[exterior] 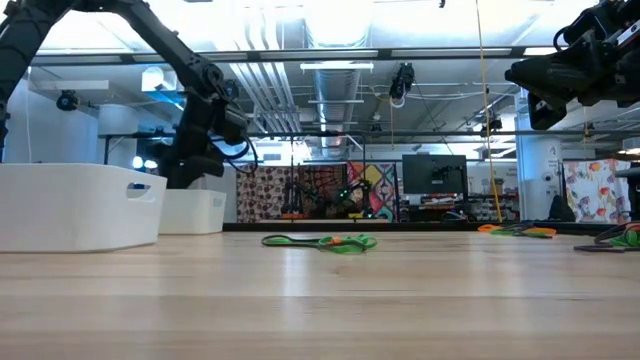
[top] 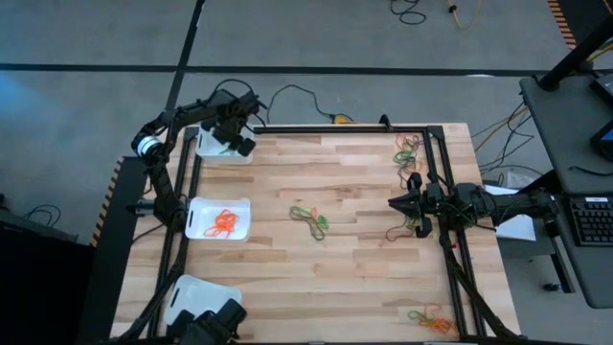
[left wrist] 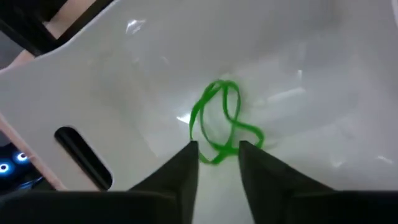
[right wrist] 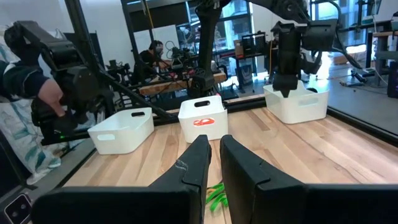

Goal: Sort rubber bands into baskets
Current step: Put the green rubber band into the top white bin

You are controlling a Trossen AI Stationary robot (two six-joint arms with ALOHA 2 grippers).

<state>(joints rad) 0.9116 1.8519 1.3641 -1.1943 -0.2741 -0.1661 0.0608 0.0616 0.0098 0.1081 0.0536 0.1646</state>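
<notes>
My left gripper point(left wrist: 217, 149) points down into the far-left basket point(top: 218, 149), its fingers open. A green rubber band point(left wrist: 221, 118) lies on the basket's white floor point(left wrist: 298, 74), and one loop of it sits between the fingertips. The middle basket point(top: 218, 218) holds orange bands point(top: 223, 222). The near basket point(top: 199, 295) is partly hidden. Mixed bands point(top: 311, 220) lie at the table's middle. My right gripper point(right wrist: 214, 158) waits level at the right edge, shut, with nothing in it. My left gripper comes from above with a fingertip point(left wrist: 188, 152) on either side of the green band's nearest loop point(left wrist: 214, 157). I cannot tell whether the fingers touch it. The band lies slack on the basket's floor.
More band piles lie at the far right point(top: 410, 149), near the right gripper point(top: 407, 228) and at the near right corner point(top: 431, 318). A black frame rail point(top: 335, 127) runs along the table's far edge, and black rails also run along its sides. Bare wood point(top: 316, 278) lies between the piles.
</notes>
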